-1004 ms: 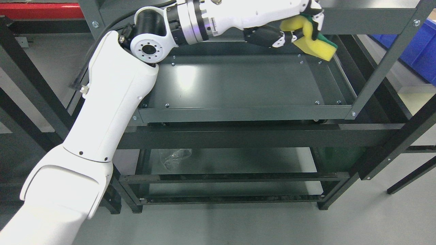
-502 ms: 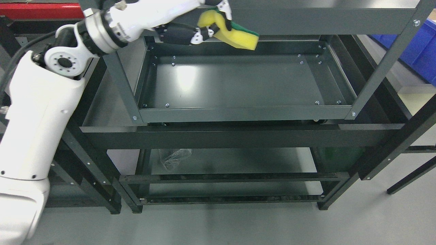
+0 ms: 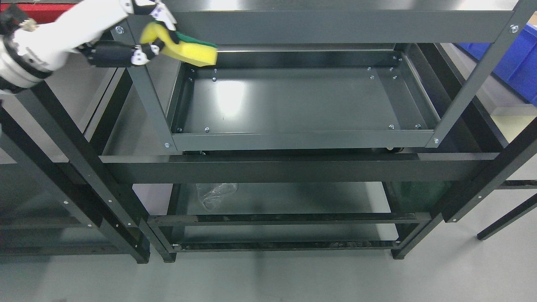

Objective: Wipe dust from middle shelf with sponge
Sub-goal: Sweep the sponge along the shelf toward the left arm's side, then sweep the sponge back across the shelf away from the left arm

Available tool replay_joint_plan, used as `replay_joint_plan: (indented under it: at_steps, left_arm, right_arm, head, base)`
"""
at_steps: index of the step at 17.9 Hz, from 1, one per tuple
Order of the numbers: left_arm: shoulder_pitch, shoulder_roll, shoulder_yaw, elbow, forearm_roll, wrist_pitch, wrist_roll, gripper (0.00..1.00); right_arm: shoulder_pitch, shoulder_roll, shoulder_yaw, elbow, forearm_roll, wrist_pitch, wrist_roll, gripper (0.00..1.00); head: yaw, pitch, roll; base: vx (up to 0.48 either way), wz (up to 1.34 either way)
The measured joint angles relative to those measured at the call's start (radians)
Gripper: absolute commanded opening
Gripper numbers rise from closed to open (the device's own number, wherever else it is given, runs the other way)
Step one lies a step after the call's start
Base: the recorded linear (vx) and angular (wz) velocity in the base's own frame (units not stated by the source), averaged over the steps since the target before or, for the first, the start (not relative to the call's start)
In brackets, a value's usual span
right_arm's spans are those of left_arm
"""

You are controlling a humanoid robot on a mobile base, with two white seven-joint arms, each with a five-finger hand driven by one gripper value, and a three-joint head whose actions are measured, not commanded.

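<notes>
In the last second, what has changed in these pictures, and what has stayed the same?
The left hand has carried the sponge from the back right corner of the middle shelf across to its back left corner, and most of the arm has drawn out of the picture to the left. The hand stays shut on the sponge. The shelf frame and the blue bin have not moved.

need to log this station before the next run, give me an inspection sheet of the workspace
surface: middle shelf, a dark metal tray, bare, with a glare patch at its left
job's things: yellow and green sponge at the shelf's back left corner, above the tray
clutter: crumpled clear plastic on the lower shelf
grippers: left hand closed on the sponge; right hand not in view
cables: nothing seen
surroundings: blue bin at right, red bar at top left, grey floor
</notes>
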Motion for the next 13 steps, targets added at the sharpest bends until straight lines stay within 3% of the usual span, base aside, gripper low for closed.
replay_joint_plan:
  at_steps: [3,6,9,13]
  left_arm:
    - [-0.029,0.020,0.002,-0.016,0.017,0.000,0.001,0.01]
    - [-0.098,-0.014,-0.024,-0.029,-0.008,0.000,0.002,0.01]
    - [-0.148,-0.102,-0.057,-0.036,-0.078,0.011,-0.005,0.01]
    - [-0.210,-0.277,-0.099,-0.009,-0.210,0.049,-0.034,0.02]
  right_arm:
    - [0.000,0.000,0.000,0.000,0.000,0.000,0.001,1.00]
    - [0.000,0.000,0.000,0.000,0.000,0.000,0.003,1.00]
    - [0.000,0.000,0.000,0.000,0.000,0.000,0.004,1.00]
    - [0.000,0.000,0.000,0.000,0.000,0.000,0.004,1.00]
  head:
    - [0.0000,0.000,0.000]
    - [0.0000,0.000,0.000]
    - [0.0000,0.000,0.000]
    - [0.0000,0.000,0.000]
  base:
    - [0.000,0.00]
    - [0.000,0.00]
    - [0.000,0.00]
    - [0.000,0.00]
